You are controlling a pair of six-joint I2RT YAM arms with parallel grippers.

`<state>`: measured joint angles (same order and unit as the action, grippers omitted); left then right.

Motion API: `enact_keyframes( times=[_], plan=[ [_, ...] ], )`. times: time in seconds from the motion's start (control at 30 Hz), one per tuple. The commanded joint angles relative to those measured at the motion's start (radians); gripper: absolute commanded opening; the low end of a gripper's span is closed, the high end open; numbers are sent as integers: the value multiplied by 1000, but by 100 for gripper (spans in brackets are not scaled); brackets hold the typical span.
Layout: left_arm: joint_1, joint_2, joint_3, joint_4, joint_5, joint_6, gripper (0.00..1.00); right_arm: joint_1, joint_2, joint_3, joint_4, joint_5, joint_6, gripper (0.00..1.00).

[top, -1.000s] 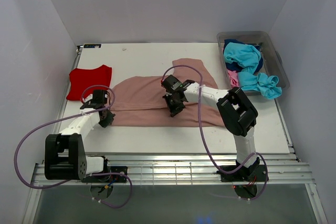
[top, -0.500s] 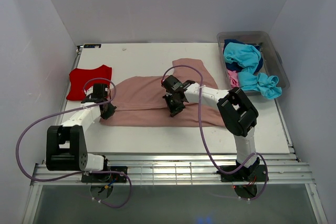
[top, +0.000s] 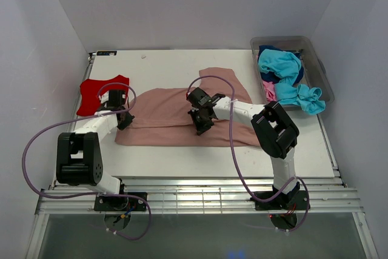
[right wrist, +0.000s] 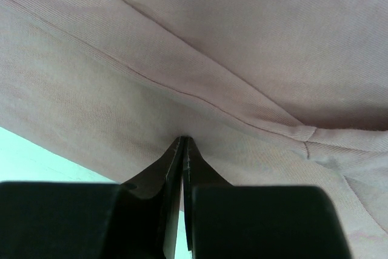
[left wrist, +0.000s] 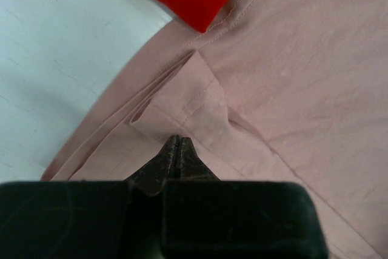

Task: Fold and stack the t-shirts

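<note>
On counter [top: 170, 68], dusty-pink tee [top: 170, 122] lies flat. Left pincer [top: 124, 119] shut but empty over its folded left part, just beside corner of red tee [top: 97, 94]. Right pincer [top: 202, 127] pinched closed on crease at shirt's middle.

the spread t-shirt [top: 163, 116] lies in the middle of the table [top: 170, 65]; a smaller t-shirt [top: 97, 92] touches its far left end; the bin [top: 322, 76] at far right holds more t-shirts [top: 282, 68].
</note>
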<state>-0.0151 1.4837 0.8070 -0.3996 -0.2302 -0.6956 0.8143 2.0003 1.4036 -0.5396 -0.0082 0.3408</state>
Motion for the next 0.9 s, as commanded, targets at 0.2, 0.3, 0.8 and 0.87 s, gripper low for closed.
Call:
enact_keyframes(
  times=[0.2,0.3,0.8,0.87],
  plan=[
    [-3,50,57,45,-29,11,0,26,25,-60,-42,4,7,8],
    [-3,75,72,54,-32,25,0,26,22,-60,-43,7,7,8],
    [-2,181,244,91,-51,85,0,39,-3,-114,-46,47,18,8],
    [-3,158,250,93,-31,90,0,39,-1,-115,-45,47,18,8]
  ],
)
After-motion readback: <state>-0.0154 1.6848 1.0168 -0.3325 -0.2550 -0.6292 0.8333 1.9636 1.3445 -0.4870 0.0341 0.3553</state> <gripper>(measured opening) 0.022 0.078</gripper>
